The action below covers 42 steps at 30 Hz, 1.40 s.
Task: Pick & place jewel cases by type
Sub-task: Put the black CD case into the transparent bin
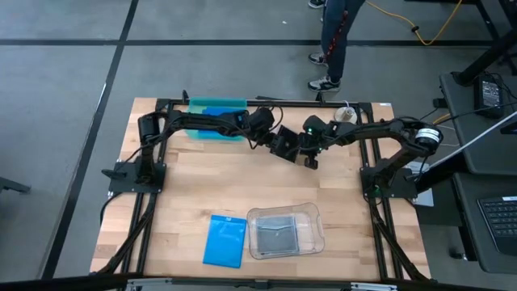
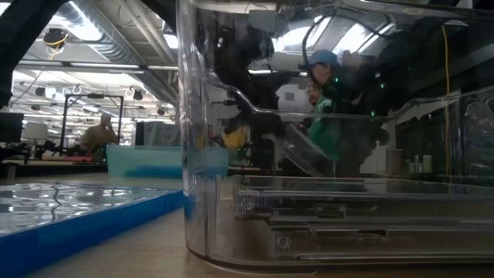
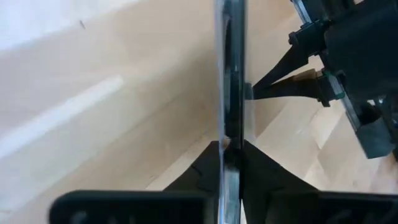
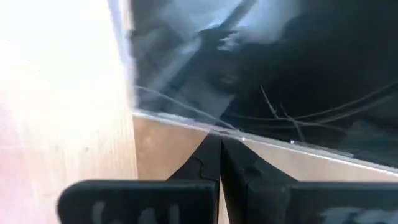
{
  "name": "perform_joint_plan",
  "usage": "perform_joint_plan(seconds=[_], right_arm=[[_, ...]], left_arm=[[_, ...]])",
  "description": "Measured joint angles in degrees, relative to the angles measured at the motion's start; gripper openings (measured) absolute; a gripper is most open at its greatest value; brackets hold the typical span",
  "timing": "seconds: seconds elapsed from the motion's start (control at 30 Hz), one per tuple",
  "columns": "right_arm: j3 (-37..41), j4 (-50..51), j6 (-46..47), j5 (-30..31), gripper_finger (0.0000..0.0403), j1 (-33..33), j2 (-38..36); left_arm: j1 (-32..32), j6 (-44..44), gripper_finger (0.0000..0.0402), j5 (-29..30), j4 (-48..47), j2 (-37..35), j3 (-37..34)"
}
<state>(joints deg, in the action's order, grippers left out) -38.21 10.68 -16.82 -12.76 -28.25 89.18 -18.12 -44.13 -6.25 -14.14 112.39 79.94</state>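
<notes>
One wooden table, concrete floor.

Two trays stand on the tabletop: one clear tray and one teal tray, which is well apart from the clear tray.

One blue case lies flat just beside the clear tray. More blue shows inside the teal tray, but how many cases that is cannot be told.

Inside the clear tray, two stacked cases seem to lie.

One dark square case hangs above the tabletop, away from the clear tray, pinched by two pincers: the left pincer and the right pincer.

One person stands beyond the tabletop.
</notes>
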Motion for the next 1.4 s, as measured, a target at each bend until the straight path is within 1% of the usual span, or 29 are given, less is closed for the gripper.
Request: perform_joint_plan(seconds=[0.07,0.2,0.33,0.43,0.53,0.67,0.73,0.87,0.93,1.1,1.4], right_arm=[[-1.3,1.9,-0.1,0.8,0.0004,0.0,-2.2],[-4.6,6.0,0.0,3.5,0.0006,0.0,-8.1],[-8.0,9.6,1.5,5.9,0.0006,0.0,-15.1],[-10.3,13.3,3.3,9.1,0.0006,0.0,-20.0],[-12.0,15.3,6.9,11.1,0.0006,0.0,-24.7],[-12.3,16.1,15.9,12.3,0.0006,0.0,-29.8],[-12.3,15.9,18.9,12.3,0.0007,0.1,-31.8],[-12.3,14.9,21.4,12.3,0.0007,1.3,-34.3],[-12.3,13.1,23.1,11.9,0.0007,2.3,-35.4],[-12.3,8.9,26.9,9.8,0.0007,5.8,-37.1],[-12.3,-2.0,27.1,9.6,0.0007,14.7,-38.0]], left_arm=[[0.0,1.7,0.0018,1.2,-0.8,-1.2,0.1],[-0.2,4.1,0.0021,4.6,-4.8,-4.3,0.0],[-0.5,6.9,0.0023,8.1,-9.3,-9.0,-0.1],[-0.6,10.2,0.0021,10.2,-11.0,-13.6,-0.1],[-0.7,14.2,0.0021,12.0,-11.5,-19.1,-0.1],[-0.6,21.9,0.0021,13.6,-11.5,-27.0,-0.1],[-0.6,27.6,0.0021,14.0,-11.4,-30.9,-0.1],[0.4,41.8,0.0021,14.3,-11.5,-37.8,-0.1],[0.8,46.3,0.0021,14.2,-11.4,-40.7,-0.1],[1.5,51.6,0.0021,13.7,-12.1,-46.2,-0.1],[6.3,62.1,0.0021,12.2,-11.7,-51.6,-0.1]])
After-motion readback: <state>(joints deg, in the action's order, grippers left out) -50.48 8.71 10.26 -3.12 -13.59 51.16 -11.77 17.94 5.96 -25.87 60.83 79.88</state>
